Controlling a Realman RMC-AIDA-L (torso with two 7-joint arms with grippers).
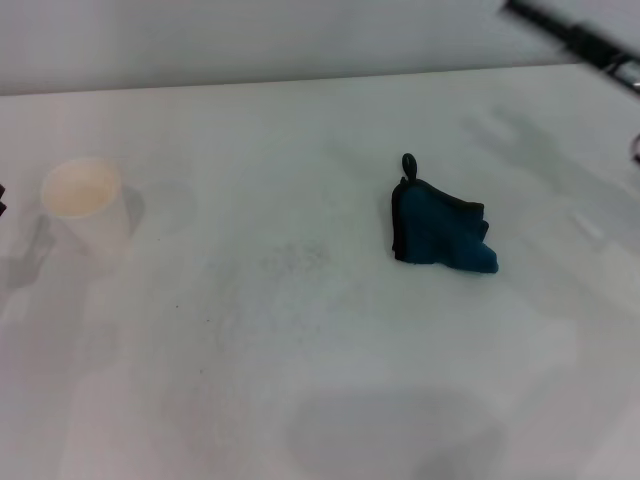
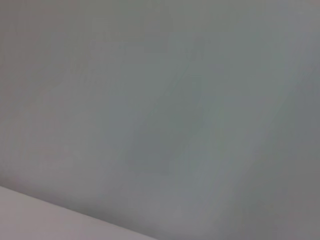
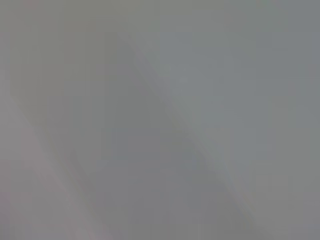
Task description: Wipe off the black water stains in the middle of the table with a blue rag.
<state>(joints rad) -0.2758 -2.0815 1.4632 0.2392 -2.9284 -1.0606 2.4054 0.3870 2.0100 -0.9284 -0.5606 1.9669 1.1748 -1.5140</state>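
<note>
The blue rag (image 1: 442,232) lies crumpled on the white table (image 1: 300,400), right of the middle, with its black loop (image 1: 408,163) pointing to the far side. No gripper touches it. Left of the rag, a faint grey speckled smear (image 1: 295,258) marks the middle of the table; no dark brown-black blotch shows. A dark part of my right arm (image 1: 575,38) reaches in at the far right corner, well away from the rag. My left gripper is out of the head view; only a dark sliver (image 1: 2,198) shows at the left edge. Both wrist views show only blank grey.
A white paper cup (image 1: 86,205) stands upright at the left side of the table, near the left edge. The table's far edge (image 1: 250,82) meets a pale wall.
</note>
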